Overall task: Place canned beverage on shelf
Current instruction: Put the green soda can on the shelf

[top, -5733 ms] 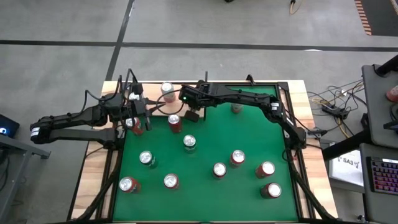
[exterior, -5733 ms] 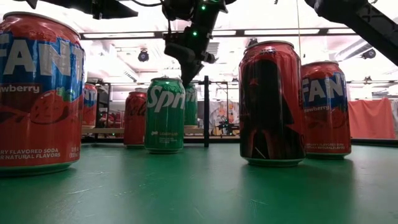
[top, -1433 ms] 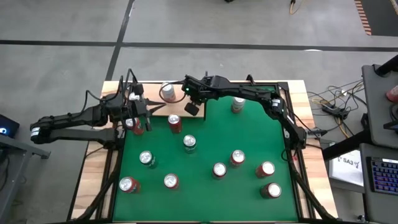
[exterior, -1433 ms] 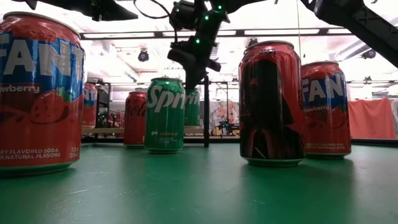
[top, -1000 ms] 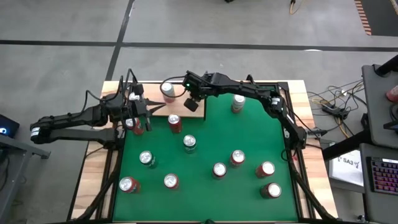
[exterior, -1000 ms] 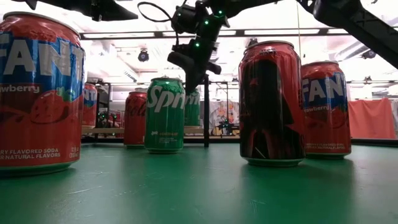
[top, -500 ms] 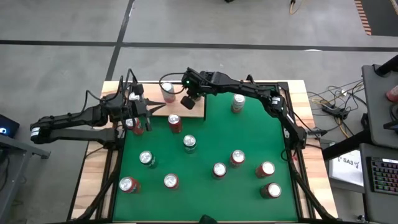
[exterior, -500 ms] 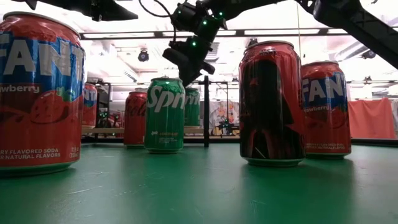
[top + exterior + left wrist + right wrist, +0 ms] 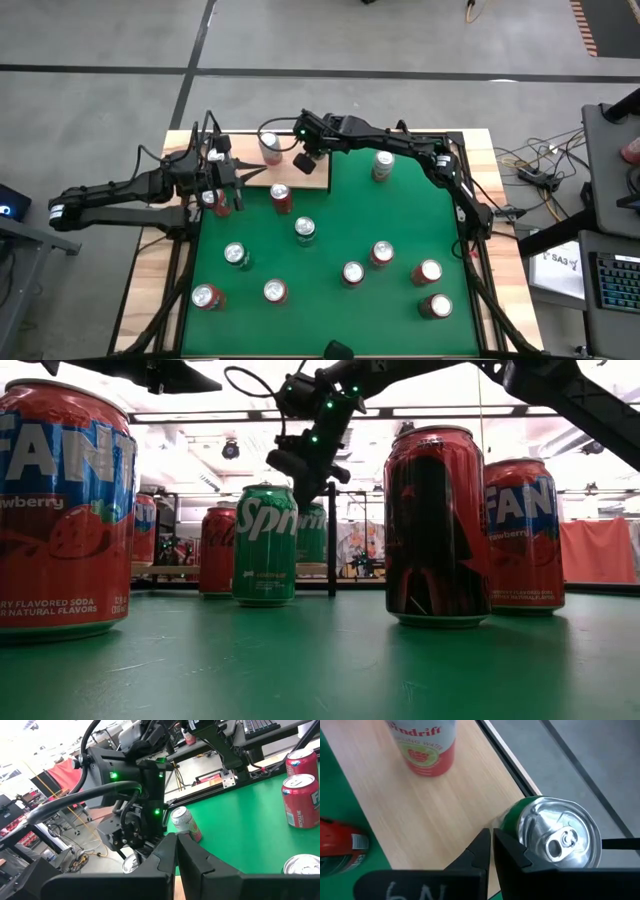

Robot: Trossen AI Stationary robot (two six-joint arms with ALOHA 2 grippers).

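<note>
My right arm reaches from the table's right side across to the far edge, left of centre; right gripper (image 9: 303,163) hangs there, fingers (image 9: 506,851) pressed together, nothing between them. My left arm comes in low from beyond the left edge, stretched toward the far-left corner; left gripper (image 9: 222,200) points sideways above the table, fingers (image 9: 195,862) also closed, empty

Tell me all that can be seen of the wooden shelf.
The shelf is a flat panel of pale grained wood with a thin black rail along one edge, lying level beside the green felt. Two cans stand upright on it: a white-and-red can and a green can.
</note>
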